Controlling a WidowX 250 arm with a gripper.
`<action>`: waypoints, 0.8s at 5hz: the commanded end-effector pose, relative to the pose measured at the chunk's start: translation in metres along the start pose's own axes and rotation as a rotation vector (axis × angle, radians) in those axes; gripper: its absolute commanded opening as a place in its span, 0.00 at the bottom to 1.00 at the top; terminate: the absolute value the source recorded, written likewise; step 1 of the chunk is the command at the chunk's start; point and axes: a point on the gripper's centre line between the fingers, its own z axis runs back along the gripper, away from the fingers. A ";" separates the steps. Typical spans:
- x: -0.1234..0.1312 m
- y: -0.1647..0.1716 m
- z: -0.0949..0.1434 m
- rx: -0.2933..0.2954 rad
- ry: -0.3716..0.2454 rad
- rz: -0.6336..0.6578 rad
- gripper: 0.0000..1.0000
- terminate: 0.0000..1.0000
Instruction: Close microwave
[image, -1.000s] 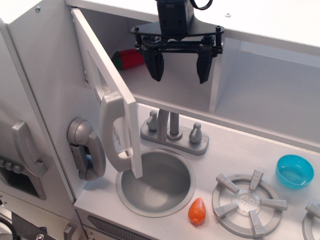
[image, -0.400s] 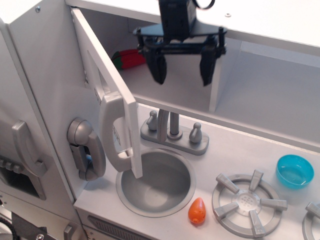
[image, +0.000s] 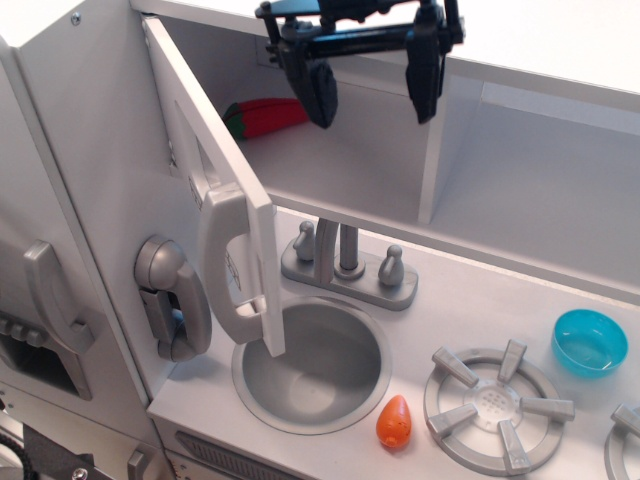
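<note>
Since the earlier frame the gripper (image: 370, 85) has risen, jaws wide and empty, likely clearing the microwave (image: 330, 150) opening; its door (image: 215, 190) hangs open at left, unclosed

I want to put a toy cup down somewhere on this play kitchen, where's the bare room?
The counter strip between faucet and blue bowl is bare, as is the right cubby. The sink is empty. It is crowded at the microwave door, near the gripper and red pepper.
</note>
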 end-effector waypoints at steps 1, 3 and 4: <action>-0.039 0.011 0.042 -0.044 -0.051 -0.100 1.00 0.00; -0.046 0.064 0.051 -0.020 0.007 -0.116 1.00 0.00; -0.055 0.088 0.044 0.012 -0.020 -0.162 1.00 0.00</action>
